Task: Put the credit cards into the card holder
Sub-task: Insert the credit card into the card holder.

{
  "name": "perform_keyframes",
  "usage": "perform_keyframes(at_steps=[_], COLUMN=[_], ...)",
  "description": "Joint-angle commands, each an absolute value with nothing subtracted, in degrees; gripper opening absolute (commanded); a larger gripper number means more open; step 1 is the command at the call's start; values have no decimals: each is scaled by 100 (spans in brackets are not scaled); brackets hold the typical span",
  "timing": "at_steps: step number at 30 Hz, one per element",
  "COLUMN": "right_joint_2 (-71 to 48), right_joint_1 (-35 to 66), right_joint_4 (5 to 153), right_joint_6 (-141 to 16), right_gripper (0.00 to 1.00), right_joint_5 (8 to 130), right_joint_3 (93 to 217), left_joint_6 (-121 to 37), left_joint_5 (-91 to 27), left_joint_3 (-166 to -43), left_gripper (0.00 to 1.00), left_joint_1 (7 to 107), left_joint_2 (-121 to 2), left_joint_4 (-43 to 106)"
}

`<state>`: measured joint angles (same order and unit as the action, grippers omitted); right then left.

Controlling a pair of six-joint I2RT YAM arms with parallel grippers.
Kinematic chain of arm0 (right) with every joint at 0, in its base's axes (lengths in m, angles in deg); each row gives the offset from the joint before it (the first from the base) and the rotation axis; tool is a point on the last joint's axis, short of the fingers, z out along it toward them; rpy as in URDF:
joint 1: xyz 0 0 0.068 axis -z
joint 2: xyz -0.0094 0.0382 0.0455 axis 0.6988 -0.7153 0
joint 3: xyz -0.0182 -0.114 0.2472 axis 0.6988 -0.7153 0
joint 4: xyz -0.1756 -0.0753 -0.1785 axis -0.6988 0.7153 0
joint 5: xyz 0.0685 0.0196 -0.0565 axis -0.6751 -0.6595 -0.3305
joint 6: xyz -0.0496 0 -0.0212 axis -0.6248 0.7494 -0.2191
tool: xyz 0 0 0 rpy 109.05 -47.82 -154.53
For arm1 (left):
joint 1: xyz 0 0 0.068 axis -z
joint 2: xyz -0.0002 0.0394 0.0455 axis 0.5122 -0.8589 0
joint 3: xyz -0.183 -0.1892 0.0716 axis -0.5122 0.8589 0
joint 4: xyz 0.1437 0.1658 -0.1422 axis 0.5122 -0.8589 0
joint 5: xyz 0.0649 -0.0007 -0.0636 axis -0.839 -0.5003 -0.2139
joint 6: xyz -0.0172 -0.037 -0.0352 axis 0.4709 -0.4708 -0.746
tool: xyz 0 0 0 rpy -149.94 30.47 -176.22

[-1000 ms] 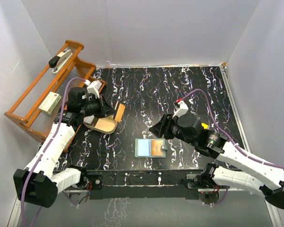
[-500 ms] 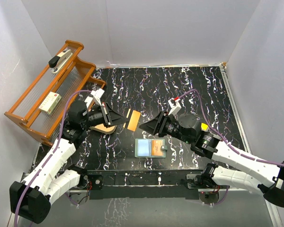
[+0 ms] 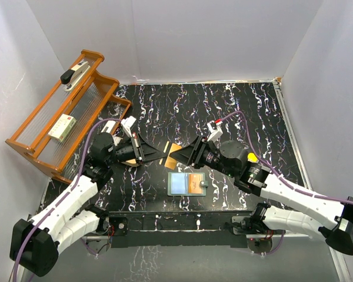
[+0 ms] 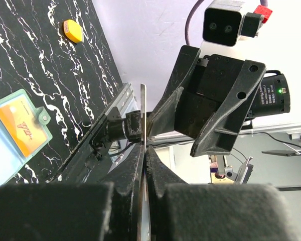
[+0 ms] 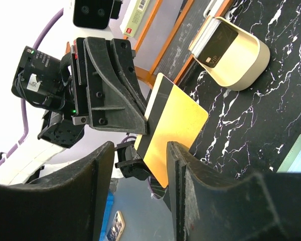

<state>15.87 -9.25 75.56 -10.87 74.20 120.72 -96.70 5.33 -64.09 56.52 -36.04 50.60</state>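
The card holder (image 3: pixel 187 184) lies open by the desk's near edge, an orange card (image 3: pixel 195 183) showing inside; above the desk's middle my left gripper (image 3: pixel 160 154) pinches an orange-tan credit card (image 5: pixel 178 125) by one end, and my right gripper (image 3: pixel 181 154) is spread just beside its free end. I judge the card light, stiff and slick, best nipped flat across both faces; more cards (image 5: pixel 214 36) stand in the tan dish (image 5: pixel 248 57) toward the left edge.

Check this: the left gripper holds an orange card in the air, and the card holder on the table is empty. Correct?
Not empty. The left gripper holds an orange card in the air, but the card holder on the table has a second card, also orange, in it; the left wrist view shows it.
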Motion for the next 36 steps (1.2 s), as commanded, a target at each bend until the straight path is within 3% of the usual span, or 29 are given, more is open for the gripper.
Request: perform_keyframes(at_steps=[1, 5, 16, 21, 26, 31, 33, 36], right_joint_2=[1798, 1971, 1845, 1852, 1853, 1859, 1870, 1952], right_joint_1=[-954, -954, -955, -955, -950, -948, -953, -950], right_joint_4=[7639, 7816, 7709, 7421, 7222, 7123, 7195, 7704], right_joint_6=[-950, -886, -912, -964, -1042, -1127, -1264, -1556], right_gripper=[46, 49, 44, 31, 2, 0, 0, 0], right_joint_5=[7796, 8100, 7909, 7741, 7629, 7603, 7592, 7812], right_joint_3=[12195, 12130, 12191, 12102, 12003, 11940, 11947, 12033], left_joint_6=[-9634, -9713, -9897, -9952, -10095, -10035, -9891, -9421], left_joint_5=[504, 505, 479, 456, 415, 294, 155, -242], left_joint_3=[-6573, -6615, -6644, -6598, -6489, -6448, -6474, -6582], left_gripper=[0, 0, 0, 0, 0, 0, 12, 40], left_joint_1=[5699, 5700, 5756, 5802, 5859, 5902, 5906, 5904], left_joint_2=[-3401, -3372, -3386, -3443, -3502, -3461, -3405, -3303], left_joint_4=[5070, 5128, 5315, 5434, 5620, 5432, 5117, 4275])
